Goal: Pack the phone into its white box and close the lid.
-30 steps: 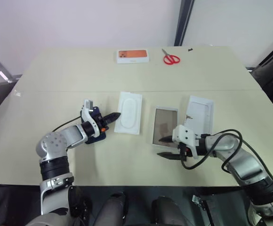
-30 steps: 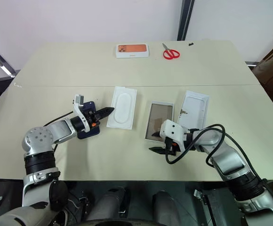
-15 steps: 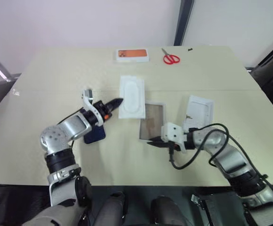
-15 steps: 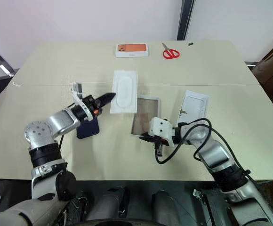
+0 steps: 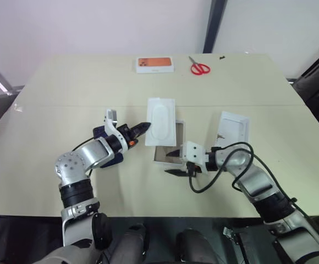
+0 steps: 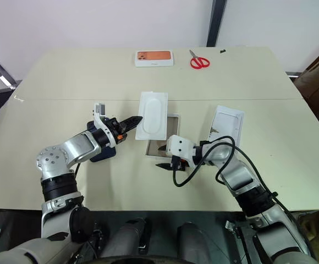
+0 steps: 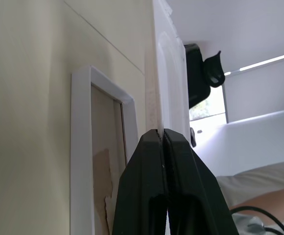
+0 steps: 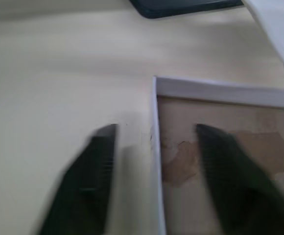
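Nearest the table's front edge, the right gripper (image 6: 165,157) is standing open, its two black fingers straddling the near-left wall of the white box (image 6: 153,147), one finger over the tan lining and the other over bare table (image 6: 247,77); it is holding nothing. Just left of the box, the phone (image 6: 102,154) is lying flat on the table, partly hidden under the left forearm. Above the box's far end, the left gripper (image 6: 137,119) is pinching the edge of the white insert with the rounded oval recess (image 6: 153,116), its fingers pressed together on it and holding it lifted over the box. Right of the box, the lid (image 6: 226,125) is lying with its inner face up. Farthest back, a white box with orange print (image 6: 154,58) and red-handled scissors (image 6: 199,60) are sitting near the table's rear edge.
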`<state>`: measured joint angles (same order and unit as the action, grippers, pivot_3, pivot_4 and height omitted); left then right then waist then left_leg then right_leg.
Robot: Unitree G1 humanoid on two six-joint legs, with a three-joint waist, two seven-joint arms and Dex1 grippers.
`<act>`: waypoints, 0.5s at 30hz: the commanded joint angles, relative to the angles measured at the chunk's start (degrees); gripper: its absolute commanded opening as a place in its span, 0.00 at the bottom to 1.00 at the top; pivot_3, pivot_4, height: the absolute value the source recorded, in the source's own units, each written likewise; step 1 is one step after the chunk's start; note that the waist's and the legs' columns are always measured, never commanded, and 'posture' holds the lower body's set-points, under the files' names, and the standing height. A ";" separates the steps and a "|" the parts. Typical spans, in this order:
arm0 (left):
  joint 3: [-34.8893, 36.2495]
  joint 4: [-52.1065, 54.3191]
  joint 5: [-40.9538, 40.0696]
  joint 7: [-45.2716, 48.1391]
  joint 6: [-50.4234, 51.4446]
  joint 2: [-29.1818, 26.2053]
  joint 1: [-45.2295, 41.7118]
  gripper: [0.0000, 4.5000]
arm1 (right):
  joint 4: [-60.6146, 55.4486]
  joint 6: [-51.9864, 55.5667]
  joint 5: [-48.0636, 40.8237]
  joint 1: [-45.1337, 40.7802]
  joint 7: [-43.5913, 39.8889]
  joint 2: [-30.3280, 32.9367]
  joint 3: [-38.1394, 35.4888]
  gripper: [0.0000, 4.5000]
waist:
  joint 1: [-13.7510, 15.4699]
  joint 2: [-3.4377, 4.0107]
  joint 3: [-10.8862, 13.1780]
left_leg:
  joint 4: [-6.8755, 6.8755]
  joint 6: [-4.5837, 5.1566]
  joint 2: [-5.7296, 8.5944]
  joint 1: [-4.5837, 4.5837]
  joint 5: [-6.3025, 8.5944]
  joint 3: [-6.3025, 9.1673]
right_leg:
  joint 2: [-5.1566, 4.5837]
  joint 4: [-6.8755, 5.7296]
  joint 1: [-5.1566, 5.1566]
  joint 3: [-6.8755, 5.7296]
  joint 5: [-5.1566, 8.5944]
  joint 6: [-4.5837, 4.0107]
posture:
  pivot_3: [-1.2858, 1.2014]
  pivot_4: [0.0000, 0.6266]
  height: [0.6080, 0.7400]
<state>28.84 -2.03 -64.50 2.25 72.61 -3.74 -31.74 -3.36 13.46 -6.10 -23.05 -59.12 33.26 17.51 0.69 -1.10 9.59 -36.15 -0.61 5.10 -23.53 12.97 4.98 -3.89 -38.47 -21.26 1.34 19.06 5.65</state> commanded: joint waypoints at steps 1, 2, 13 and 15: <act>-2.87 2.73 -0.20 1.36 -1.29 -0.33 0.84 0.00 | -4.94 1.41 -3.58 2.27 -1.66 4.89 -6.43 0.65 | 0.17 0.00 0.00 | 0.00 0.00 0.01 -0.01 0.00 0.00 | -0.01 0.00 0.04 0.00 0.00 0.00 | 0.52 0.24 0.95; -3.60 2.88 0.15 1.54 -1.68 -0.35 1.24 0.00 | -5.57 1.57 -4.17 3.33 -2.21 6.40 -7.56 0.65 | 0.13 -0.01 0.01 | 0.01 0.00 0.02 -0.01 0.00 0.00 | -0.02 0.02 0.05 -0.01 0.00 0.00 | 0.52 0.24 0.95; -9.61 3.76 2.12 2.57 -3.02 -0.37 4.53 0.07 | -0.93 -0.86 -4.31 5.10 1.32 9.74 -14.94 0.66 | -0.07 -0.01 0.01 | 0.04 0.02 -0.03 -0.01 0.01 -0.02 | 0.01 0.05 0.06 0.03 0.00 -0.01 | 0.52 0.24 0.95; -9.68 3.74 2.48 2.47 -3.50 -0.64 3.90 0.22 | -0.86 -1.20 -4.08 4.98 1.51 9.47 -14.55 0.67 | -0.05 -0.01 0.01 | 0.03 0.02 -0.02 -0.01 0.01 -0.02 | 0.01 0.05 0.07 0.03 0.00 -0.01 | 0.52 0.24 0.95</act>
<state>19.56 -0.02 -61.75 3.81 70.29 -4.01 -26.88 -3.27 13.39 -9.78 -17.19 -58.06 42.95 3.92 0.64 -1.11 9.59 -36.12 -0.59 5.08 -23.54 12.98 4.96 -3.88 -38.42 -21.19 1.36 19.06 5.65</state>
